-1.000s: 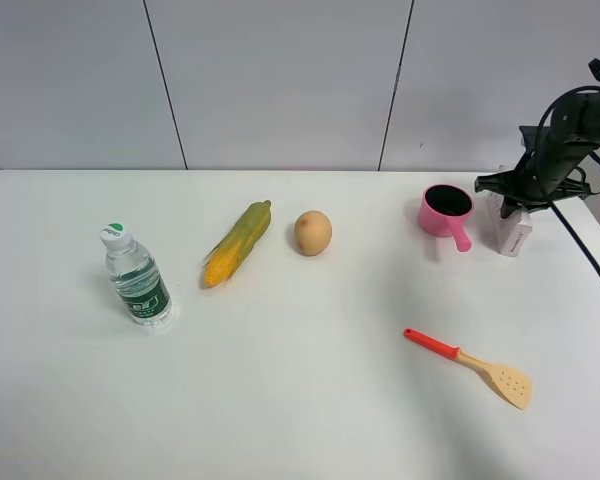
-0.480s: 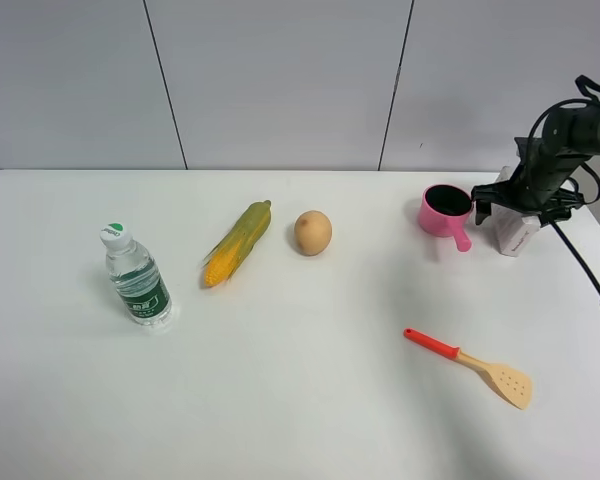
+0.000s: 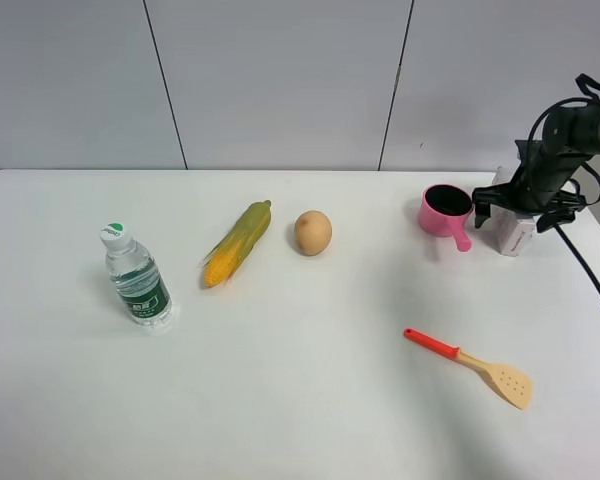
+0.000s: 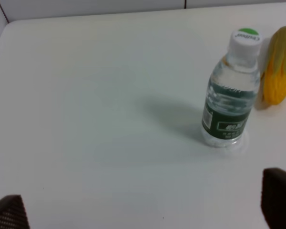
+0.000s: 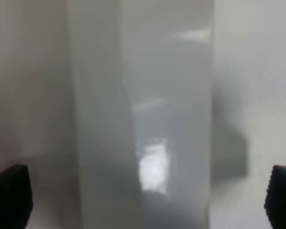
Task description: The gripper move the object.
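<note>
**Right pincer open over the carton, no grip**

Surroundings, exterior high view: the bench (image 3: pixel 300 400) carries a water bottle (image 3: pixel 136 276) far left, then a corn cob (image 3: pixel 238 243), then a round tan fruit (image 3: pixel 313 232) just beside the cob's tip. A red-handled spatula (image 3: pixel 470 362) lies near the front right, well apart from the rest. A pink pot (image 3: pixel 447 212) sits just beside the carton on its left, handle pointing to the front. It is the only thing close to the work zone.

The object (image 3: pixel 513 235) is at the far right back of the bench and appears to lie on its long narrow side. Its upper part is hidden behind the arm.

The right pincer (image 3: pixel 520 207) is down at table level around the object. In the right wrist view both fingertips sit at the frame edges, spread wide, with the object (image 5: pixel 148 95) between them and a gap on each side. So it is open and straddling, not clamped. Contact with the top: cannot tell, the view is blurred.

The left pincer (image 4: pixel 143 210) is spread wide over bare bench and holds nothing. The bottle (image 4: pixel 231 90) and cob (image 4: pixel 279 71) are ahead of it.
</note>
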`<state>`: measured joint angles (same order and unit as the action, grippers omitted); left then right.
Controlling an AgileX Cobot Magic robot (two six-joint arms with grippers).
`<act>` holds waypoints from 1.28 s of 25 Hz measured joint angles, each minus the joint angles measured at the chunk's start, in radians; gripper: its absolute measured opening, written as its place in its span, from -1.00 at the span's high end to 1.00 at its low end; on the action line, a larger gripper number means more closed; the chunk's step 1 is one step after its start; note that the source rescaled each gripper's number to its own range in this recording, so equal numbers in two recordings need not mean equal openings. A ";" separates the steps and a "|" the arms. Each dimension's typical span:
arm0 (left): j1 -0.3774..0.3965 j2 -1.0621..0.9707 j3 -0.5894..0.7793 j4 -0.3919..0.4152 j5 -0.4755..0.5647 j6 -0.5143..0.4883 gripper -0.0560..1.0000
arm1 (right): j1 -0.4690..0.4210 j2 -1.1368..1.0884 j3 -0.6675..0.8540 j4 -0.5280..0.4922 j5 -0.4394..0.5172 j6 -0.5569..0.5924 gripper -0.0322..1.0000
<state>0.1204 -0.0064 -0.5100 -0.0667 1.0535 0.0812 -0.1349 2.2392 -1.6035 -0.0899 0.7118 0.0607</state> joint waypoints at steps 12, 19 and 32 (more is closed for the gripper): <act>0.000 0.000 0.000 0.001 0.000 0.000 -1.00 | 0.000 -0.180 0.000 0.000 0.102 -0.034 -0.98; 0.000 0.000 0.000 0.001 0.000 0.000 -1.00 | 0.000 -0.383 0.000 0.012 0.228 -0.067 -0.98; 0.000 0.000 0.000 0.001 0.000 0.000 -1.00 | 0.000 -0.778 0.000 0.026 0.449 -0.103 -0.98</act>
<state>0.1204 -0.0064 -0.5100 -0.0656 1.0535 0.0812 -0.1349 1.4609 -1.6035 -0.0641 1.1608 -0.0424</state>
